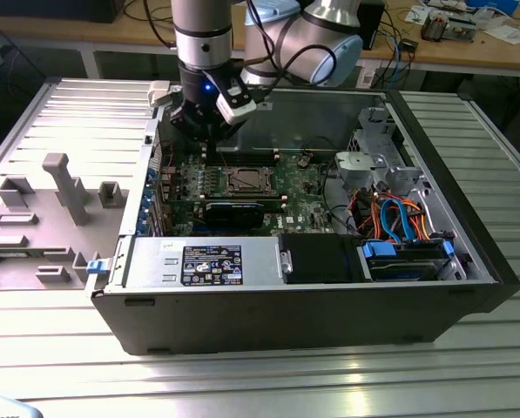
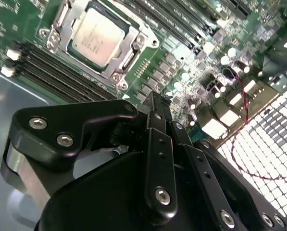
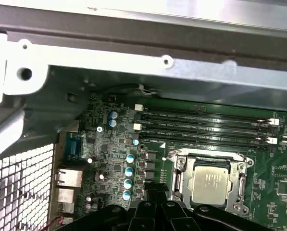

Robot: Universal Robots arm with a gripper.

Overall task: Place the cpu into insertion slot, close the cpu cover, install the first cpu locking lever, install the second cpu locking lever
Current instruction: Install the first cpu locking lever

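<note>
Black-fingered hand [image 2: 155, 103] hovers above green motherboard [image 1: 286, 196], empty, fingers together | silvery-beige square cpu [image 2: 96, 37] seated in silver-rimmed insertion slot [image 3: 180, 179], just beside hand | thin silver cpu cover [image 2: 126, 60] down around cpu | black memory slots [image 3: 205, 127] beside insertion slot

Ribbed metal table [image 1: 59, 113], cluttered wooden workbench [image 1: 469, 48] behind, bright overhead glare

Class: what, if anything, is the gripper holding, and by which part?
Nothing. The gripper is shut and empty above the green motherboard; the silvery square cpu already sits in its socket.
</note>
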